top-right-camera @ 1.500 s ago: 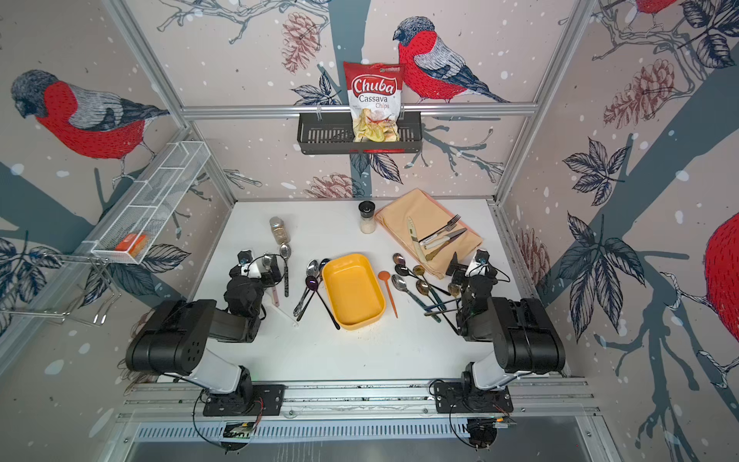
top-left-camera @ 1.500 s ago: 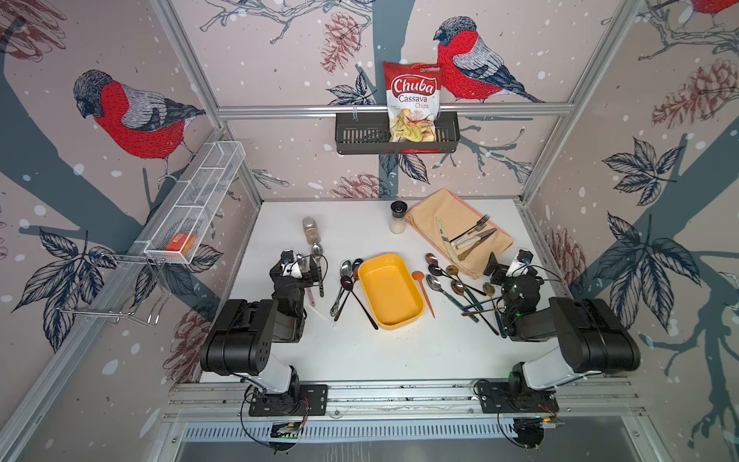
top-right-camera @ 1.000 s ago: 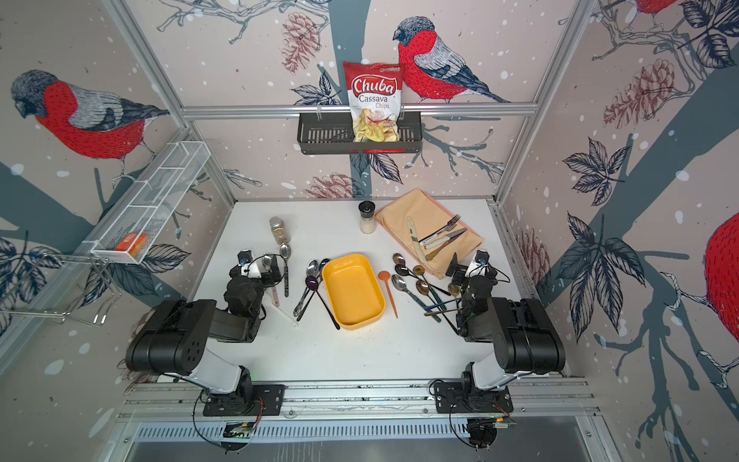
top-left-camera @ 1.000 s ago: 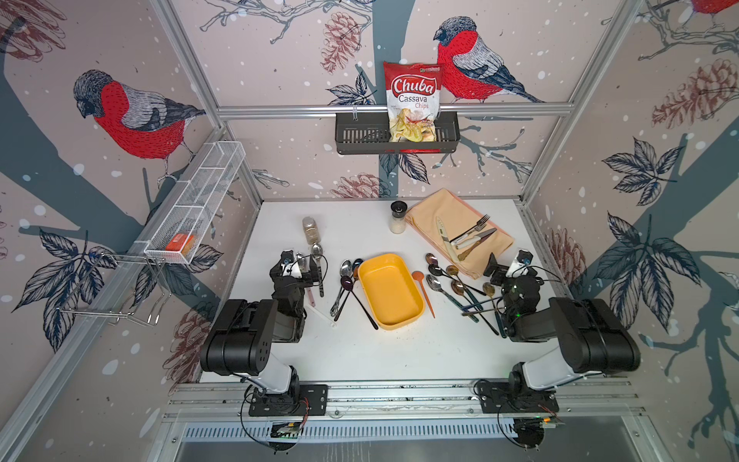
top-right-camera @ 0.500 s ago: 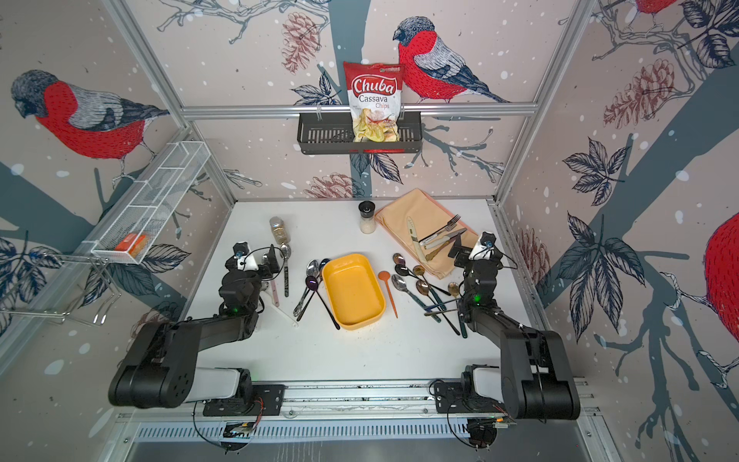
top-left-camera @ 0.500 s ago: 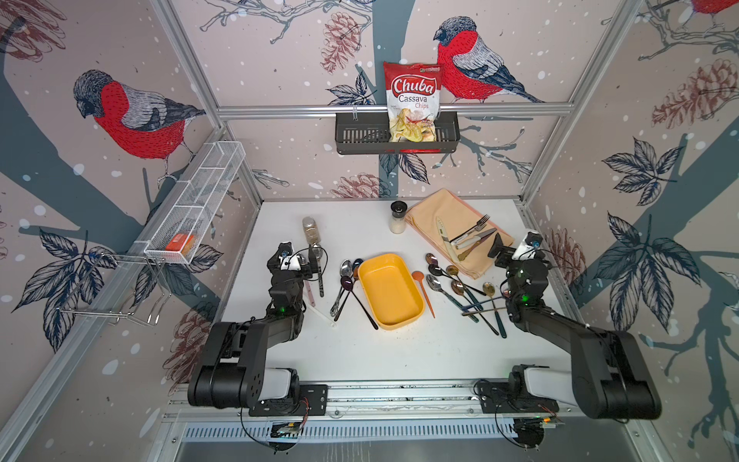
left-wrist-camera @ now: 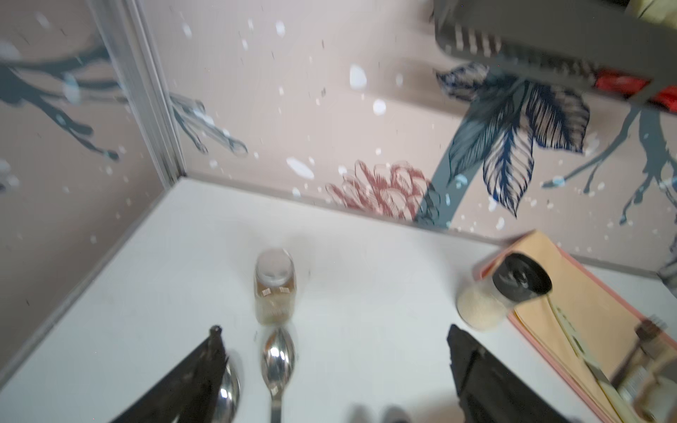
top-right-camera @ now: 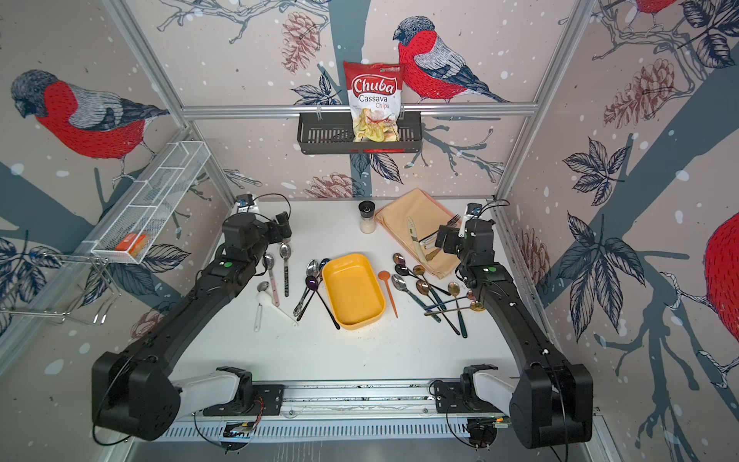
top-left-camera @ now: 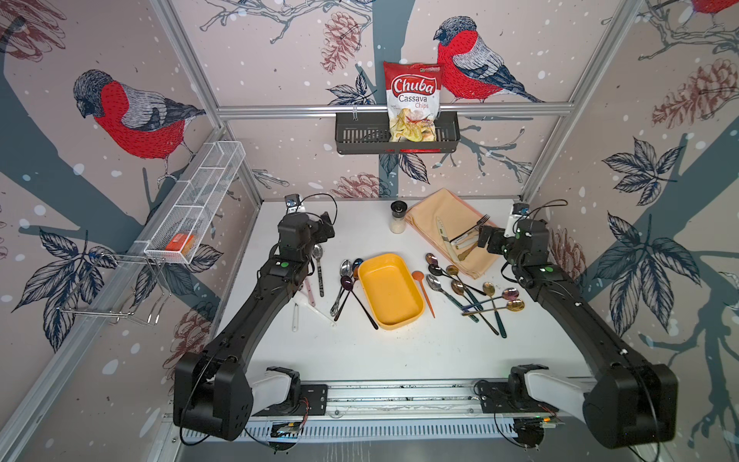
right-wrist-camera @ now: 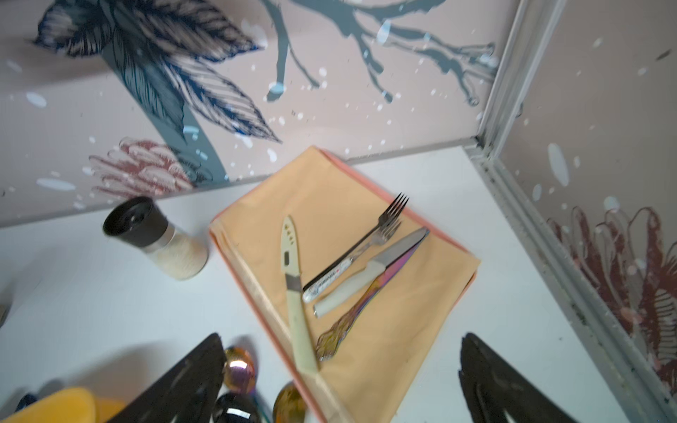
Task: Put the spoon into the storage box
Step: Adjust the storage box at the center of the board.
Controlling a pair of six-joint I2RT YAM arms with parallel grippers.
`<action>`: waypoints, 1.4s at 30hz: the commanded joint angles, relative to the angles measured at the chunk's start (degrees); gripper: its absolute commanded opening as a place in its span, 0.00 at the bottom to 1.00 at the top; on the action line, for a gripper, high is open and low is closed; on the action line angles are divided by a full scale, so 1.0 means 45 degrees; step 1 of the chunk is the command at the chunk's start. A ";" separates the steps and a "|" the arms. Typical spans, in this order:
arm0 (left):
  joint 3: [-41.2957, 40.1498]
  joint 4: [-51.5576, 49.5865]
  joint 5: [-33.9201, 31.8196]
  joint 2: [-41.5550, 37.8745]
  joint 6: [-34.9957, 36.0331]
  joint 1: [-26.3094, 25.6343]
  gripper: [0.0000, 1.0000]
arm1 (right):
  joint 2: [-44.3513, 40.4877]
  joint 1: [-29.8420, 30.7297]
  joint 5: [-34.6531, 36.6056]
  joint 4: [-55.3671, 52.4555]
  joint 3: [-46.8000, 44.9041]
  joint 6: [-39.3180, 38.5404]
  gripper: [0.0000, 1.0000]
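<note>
1. My left gripper (left-wrist-camera: pixel 334 329) and right gripper (right-wrist-camera: pixel 341 335) hang wide open, holding nothing; the yellow storage box (top-left-camera: pixel 390 292) lies empty between two scatters of spoons (top-left-camera: pixel 434 282).
2. Risk: those on my right lie crossed, so lifting one could drag its neighbours.
3. My left arm (top-left-camera: pixel 256 312) hides some spoons; both wrist views are blurred.

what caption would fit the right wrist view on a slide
Open right fingers frame a peach cloth holding knives and forks, with a black-capped shaker beside it.
</note>
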 commanded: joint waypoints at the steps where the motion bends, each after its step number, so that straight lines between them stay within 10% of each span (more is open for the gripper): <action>1: 0.0853 -0.5185 0.0905 0.0482 -0.2190 -0.0596 0.95 | 0.0330 0.1005 -0.0526 -0.3421 0.0609 0.0188 0.97; 23: -0.0221 -0.6033 0.3622 0.2880 -0.4588 -0.3587 0.65 | 0.3323 0.3552 -0.1516 -0.4612 0.0820 0.1677 0.79; 42: 0.2846 -0.7875 0.2980 0.6511 -0.0751 -0.3641 0.09 | 0.4593 0.3852 -0.1399 -0.5731 0.1332 0.1416 0.75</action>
